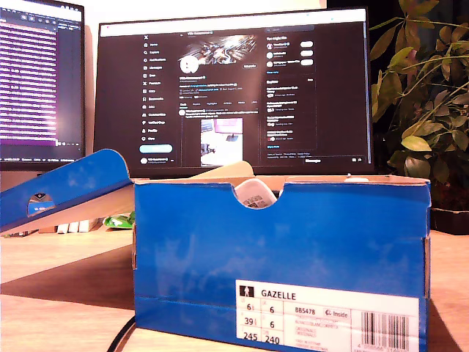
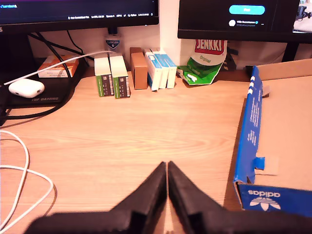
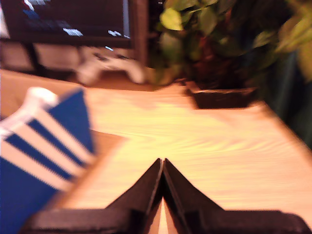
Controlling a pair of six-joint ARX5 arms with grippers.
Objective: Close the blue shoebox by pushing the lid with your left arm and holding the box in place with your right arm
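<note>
Hovering low over the wooden desk (image 2: 122, 141), my first gripper (image 2: 167, 168) and my second gripper (image 3: 162, 165) both have jaws pressed together, empty. The blue shoebox (image 1: 282, 257) sits near the exterior camera, its lid (image 1: 66, 187) tilted open toward the exterior view's left.

A wooden desk (image 2: 146, 131) is carrying the shoebox (image 1: 293, 249), its lid (image 1: 66, 187) hanging open toward the exterior view's left. Small cartons (image 2: 134, 73), a green packet (image 2: 204, 63), an earbud case (image 2: 27, 87), white cable (image 2: 19, 170) and a plant pot (image 3: 222, 97) are lying on it.
</note>
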